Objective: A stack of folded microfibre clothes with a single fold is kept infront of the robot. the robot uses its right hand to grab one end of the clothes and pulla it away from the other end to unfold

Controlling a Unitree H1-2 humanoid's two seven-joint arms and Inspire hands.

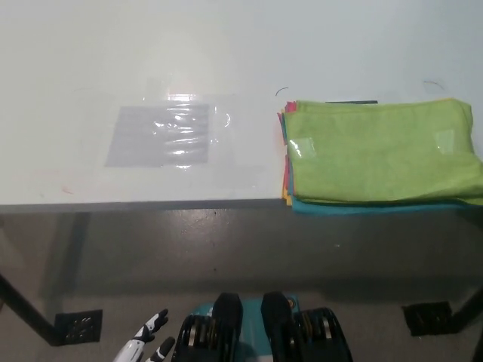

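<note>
Head view: your green cloth (381,151) lies flat and spread on the stack (290,197) at the table's (151,60) 3 o'clock edge (one clear label near each end). Left hand (145,344), at 7 o'clock, hangs low, fingers apart, holding nothing. Right hand is out of sight.

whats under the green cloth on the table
Under the green cloth, only edges of other cloths show: teal along the front, pink, yellow and blue at its left side. Their number and folds are covered.
</note>
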